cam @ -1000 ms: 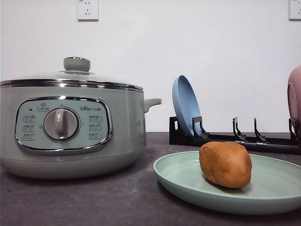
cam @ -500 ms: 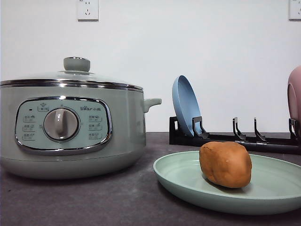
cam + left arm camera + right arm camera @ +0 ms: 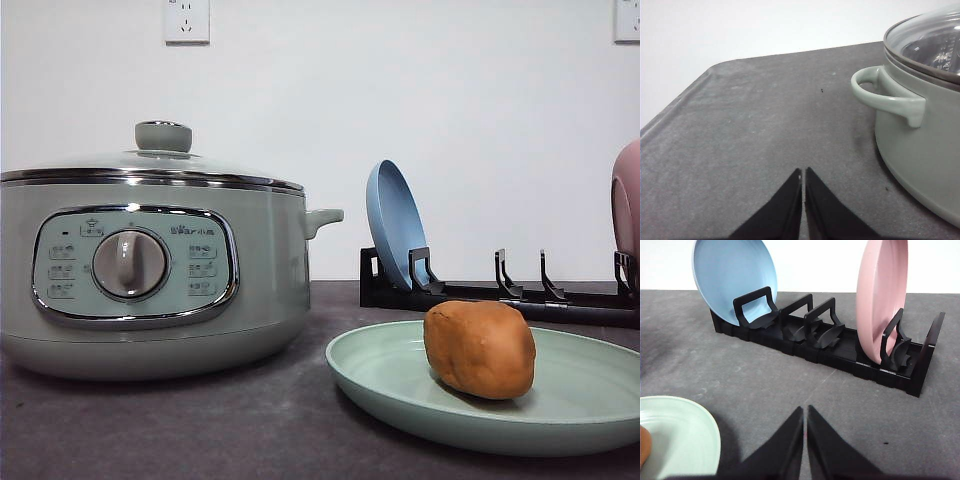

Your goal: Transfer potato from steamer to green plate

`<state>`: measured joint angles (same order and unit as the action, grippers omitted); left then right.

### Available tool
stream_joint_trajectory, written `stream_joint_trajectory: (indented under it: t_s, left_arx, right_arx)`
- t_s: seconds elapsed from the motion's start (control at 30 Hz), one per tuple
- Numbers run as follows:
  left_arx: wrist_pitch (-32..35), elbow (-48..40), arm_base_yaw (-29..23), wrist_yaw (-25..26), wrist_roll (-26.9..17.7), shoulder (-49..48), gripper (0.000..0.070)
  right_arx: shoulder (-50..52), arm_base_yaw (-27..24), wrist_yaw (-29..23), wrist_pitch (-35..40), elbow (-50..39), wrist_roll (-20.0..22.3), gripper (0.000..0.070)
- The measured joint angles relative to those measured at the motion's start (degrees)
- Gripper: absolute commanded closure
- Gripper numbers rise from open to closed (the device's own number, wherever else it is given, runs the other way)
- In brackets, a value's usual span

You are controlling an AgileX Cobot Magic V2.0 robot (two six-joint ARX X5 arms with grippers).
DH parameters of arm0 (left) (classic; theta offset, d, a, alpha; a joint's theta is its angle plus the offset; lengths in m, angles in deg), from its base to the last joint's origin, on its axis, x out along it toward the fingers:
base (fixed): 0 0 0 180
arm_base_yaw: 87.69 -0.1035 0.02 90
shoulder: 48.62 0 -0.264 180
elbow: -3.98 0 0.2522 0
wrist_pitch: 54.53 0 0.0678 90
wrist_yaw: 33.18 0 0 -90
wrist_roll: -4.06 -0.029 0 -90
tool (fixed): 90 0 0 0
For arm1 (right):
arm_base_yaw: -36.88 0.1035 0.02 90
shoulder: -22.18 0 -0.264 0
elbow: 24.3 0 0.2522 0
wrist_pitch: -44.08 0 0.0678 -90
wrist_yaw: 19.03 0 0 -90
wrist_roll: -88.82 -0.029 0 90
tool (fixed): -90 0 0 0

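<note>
The left gripper [image 3: 803, 172] is closed tight and holds nothing. It sits low over the table [image 3: 750, 130], near the steamer [image 3: 920, 130]. The right gripper [image 3: 805, 410] is closed and empty too, facing the rack [image 3: 840, 347]. The potato [image 3: 479, 349] sits on the green plate [image 3: 380, 375]. The steamer's lid [image 3: 163, 140] is on.

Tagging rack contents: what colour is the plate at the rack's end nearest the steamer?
Light blue plate, standing on edge in the black rack; clearest in the right wrist view.
</note>
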<state>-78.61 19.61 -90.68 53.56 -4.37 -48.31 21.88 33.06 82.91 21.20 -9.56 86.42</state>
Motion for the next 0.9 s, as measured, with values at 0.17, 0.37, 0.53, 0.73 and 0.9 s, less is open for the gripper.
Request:
stream_joint_trajectory:
  t_s: [0.17,0.37,0.53,0.73,0.9]
  left_arx:
    - [0.0,0.0,0.0,0.0,0.0,0.0,0.0697]
    - [0.0,0.0,0.0,0.0,0.0,0.0,0.0697]
    - [0.0,0.0,0.0,0.0,0.0,0.0,0.0697]
    - [0.0,0.0,0.0,0.0,0.0,0.0,0.0697]
    - [0.0,0.0,0.0,0.0,0.0,0.0,0.0697]
  right_arx:
    - [0.0,0.0,0.0,0.0,0.0,0.0,0.0700]
    - [0.0,0.0,0.0,0.0,0.0,0.0,0.0700]
    - [0.0,0.0,0.0,0.0,0.0,0.0,0.0700]
    - [0.0,0.0,0.0,0.0,0.0,0.0,0.0700]
    - [0.0,0.0,0.0,0.0,0.0,0.0,0.0700]
